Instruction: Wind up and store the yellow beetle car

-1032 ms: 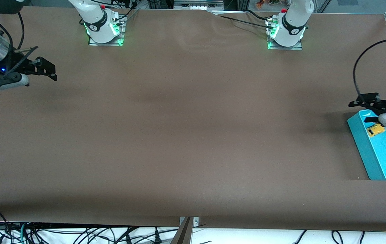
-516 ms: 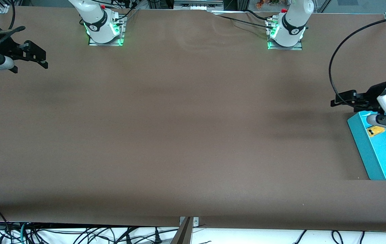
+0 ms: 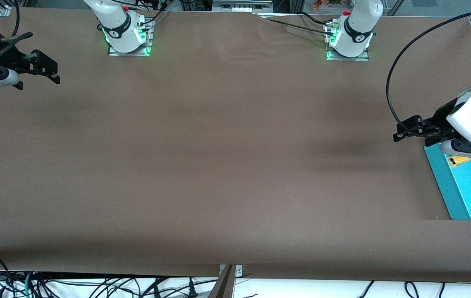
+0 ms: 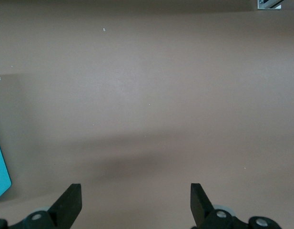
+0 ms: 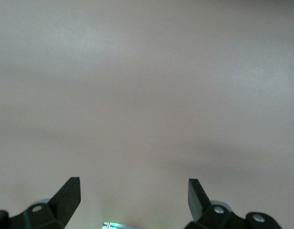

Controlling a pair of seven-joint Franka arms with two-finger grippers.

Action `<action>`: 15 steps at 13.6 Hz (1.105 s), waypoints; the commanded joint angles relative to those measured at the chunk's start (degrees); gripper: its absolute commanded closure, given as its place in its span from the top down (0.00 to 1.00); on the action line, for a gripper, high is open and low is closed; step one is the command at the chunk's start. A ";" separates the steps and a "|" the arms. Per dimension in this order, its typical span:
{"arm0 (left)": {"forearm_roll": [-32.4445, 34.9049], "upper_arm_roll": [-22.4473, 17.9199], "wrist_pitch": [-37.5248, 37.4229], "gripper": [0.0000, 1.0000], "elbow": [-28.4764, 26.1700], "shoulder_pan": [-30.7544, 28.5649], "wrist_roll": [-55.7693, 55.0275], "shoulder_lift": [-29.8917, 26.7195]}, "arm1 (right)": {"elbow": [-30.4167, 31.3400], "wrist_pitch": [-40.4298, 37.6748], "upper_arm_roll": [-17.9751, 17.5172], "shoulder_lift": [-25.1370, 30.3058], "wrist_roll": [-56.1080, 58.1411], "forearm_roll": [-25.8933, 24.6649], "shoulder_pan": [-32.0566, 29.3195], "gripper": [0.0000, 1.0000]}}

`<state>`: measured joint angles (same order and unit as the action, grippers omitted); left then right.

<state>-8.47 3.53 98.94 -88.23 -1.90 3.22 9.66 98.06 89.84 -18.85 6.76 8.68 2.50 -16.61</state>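
the desk (image 3: 218, 165) is a wide brown surface that fills nearly the whole front view, bare across its middle. at the left arm's end of the desk sits a turquoise bin (image 3: 446, 182), its sloped outer wall facing the middle of the desk and its lighter inside floor open to the camera; one corner of it also shows in the left wrist view (image 4: 0, 171). the left arm comes down from its base and bends over this end of the desk, its white wrist and dark camera mount above the bin's rim that lies farther from the front camera. the left gripper (image 3: 410, 129) hangs in the air over the bare desk just beside the bin, toward the middle of the desk, and its fingers (image 4: 68, 205) stand spread wide apart with nothing between them. the right gripper (image 3: 41, 68) is up over the right arm's end of the desk, well apart from the bin, and that arm waits; its fingers (image 5: 65, 198) are also spread wide and hold nothing. the yellow beetle car (image 3: 458, 159) lies inside the bin, near the wall farther from the front camera, partly hidden under the left arm's wrist.
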 commanded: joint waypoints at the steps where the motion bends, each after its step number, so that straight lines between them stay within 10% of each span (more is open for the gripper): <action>1: 1.53 -0.10 -5.41 1.00 -2.21 0.84 -2.69 -4.03 | -0.68 -0.98 0.66 -0.17 -0.50 0.22 0.79 1.00; 15: 4.78 -0.36 -7.27 1.00 -1.42 0.14 -4.28 -3.86 | -0.06 -1.15 1.01 -0.26 -0.06 1.10 0.79 1.00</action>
<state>-5.20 3.06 91.94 -89.05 -1.62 -0.78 6.21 98.18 89.57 -18.63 6.51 8.68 2.55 -16.50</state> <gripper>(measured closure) 0.000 0.000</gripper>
